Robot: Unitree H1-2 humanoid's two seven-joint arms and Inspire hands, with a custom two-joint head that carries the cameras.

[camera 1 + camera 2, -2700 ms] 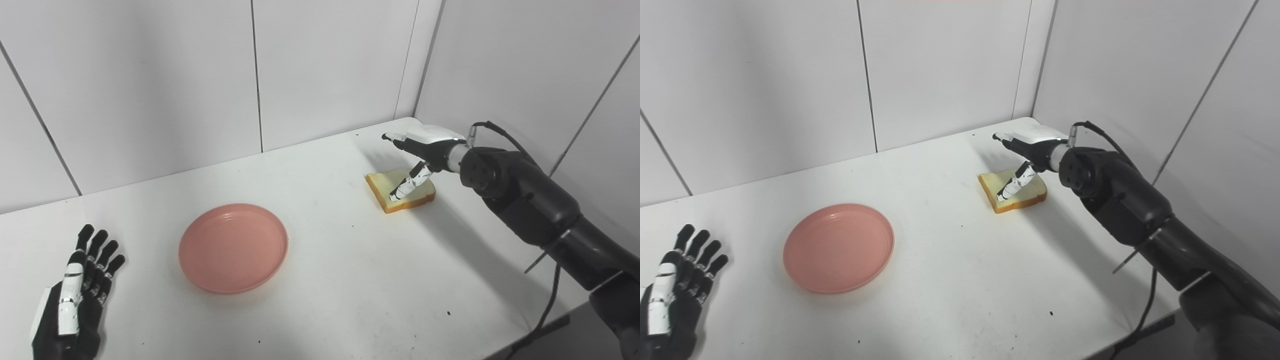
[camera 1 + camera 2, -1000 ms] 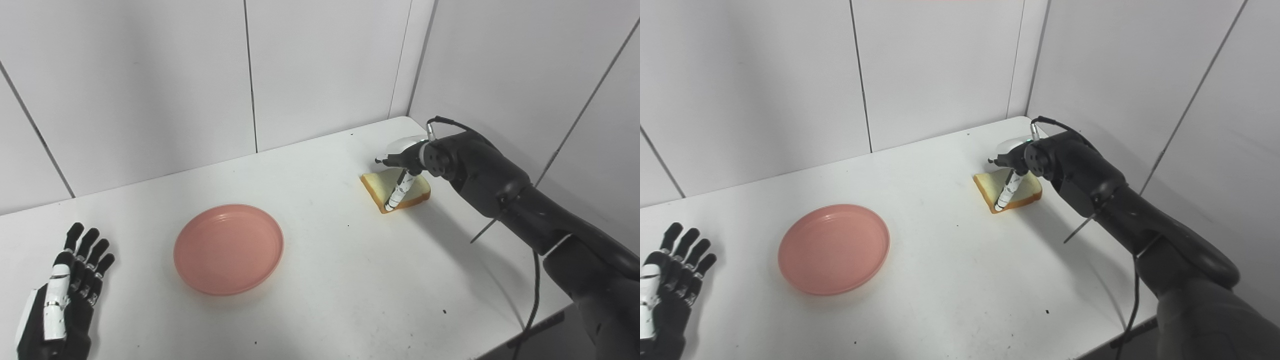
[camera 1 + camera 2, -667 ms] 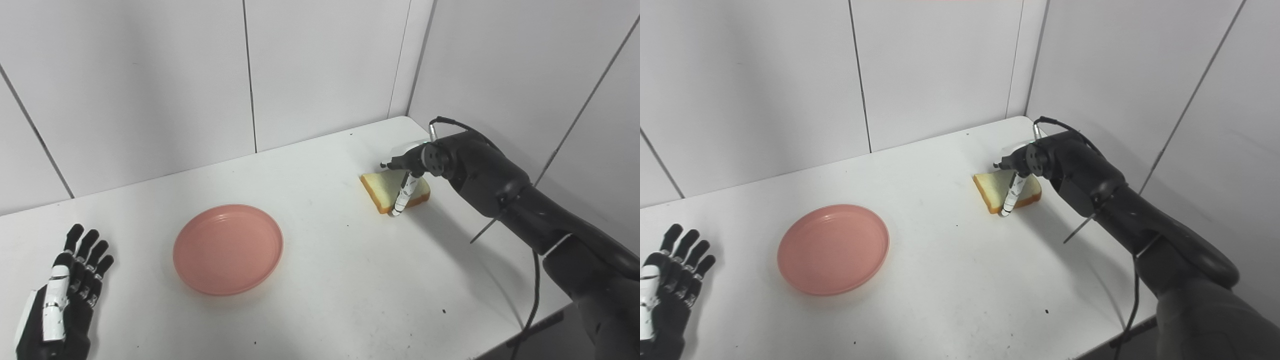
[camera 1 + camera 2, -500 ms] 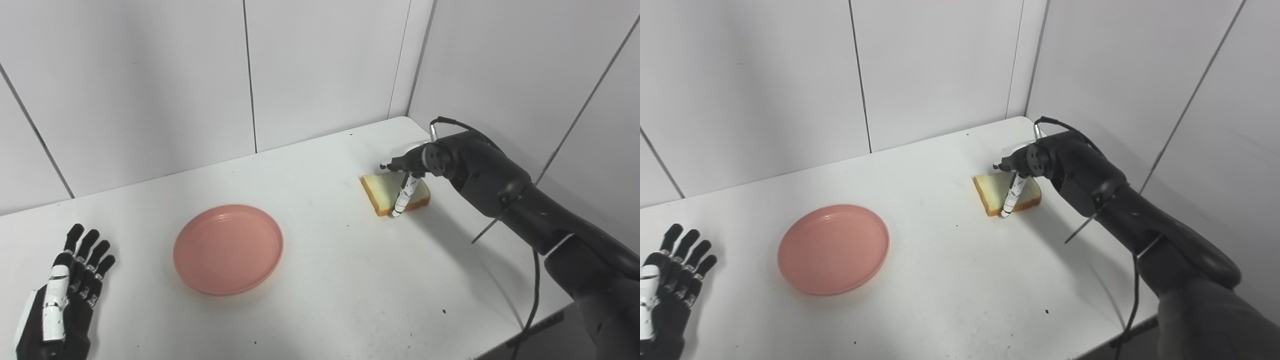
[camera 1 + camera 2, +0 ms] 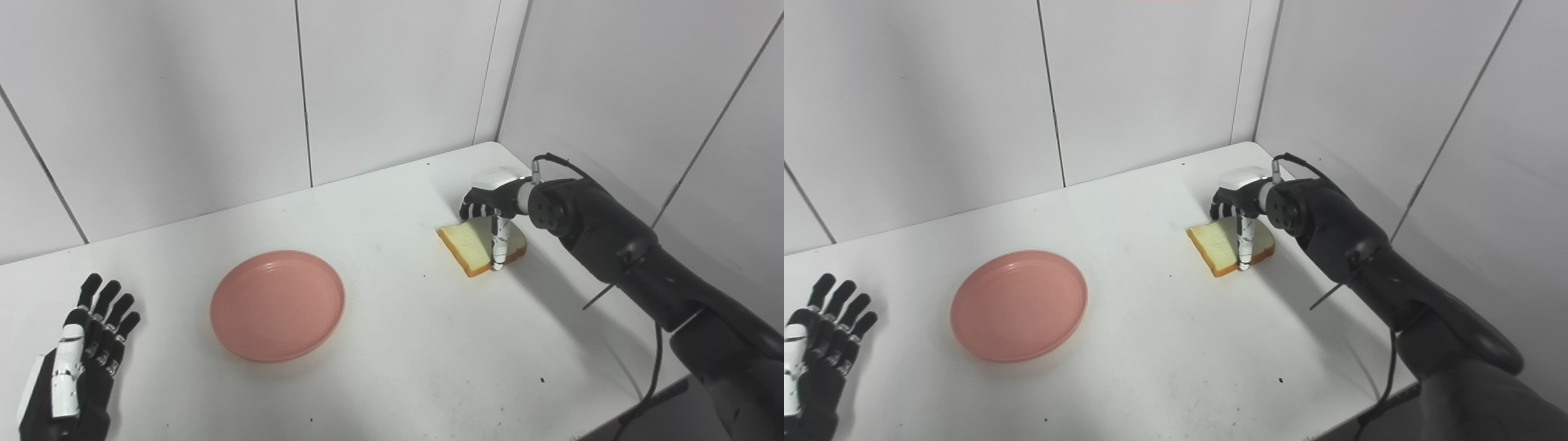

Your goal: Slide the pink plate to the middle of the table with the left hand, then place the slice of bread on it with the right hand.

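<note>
The pink plate (image 5: 277, 304) lies empty on the white table, left of its middle. The slice of bread (image 5: 468, 242) lies flat near the far right corner. My right hand (image 5: 493, 205) is over the bread. Its fingers curl down behind the far edge and its thumb (image 5: 500, 245) stands against the near edge, so it pinches the slice, which still rests on the table. My left hand (image 5: 79, 361) lies open and empty at the front left, well left of the plate.
White walls close the table at the back and on the right, close to the bread. The table's front right edge (image 5: 618, 404) runs under my right arm (image 5: 637, 269), where a black cable hangs.
My right hand's fingers have curled down from straight onto the far edge of the bread, and the thumb has swung to its near edge. The bread shifted slightly. The left hand and plate stayed.
</note>
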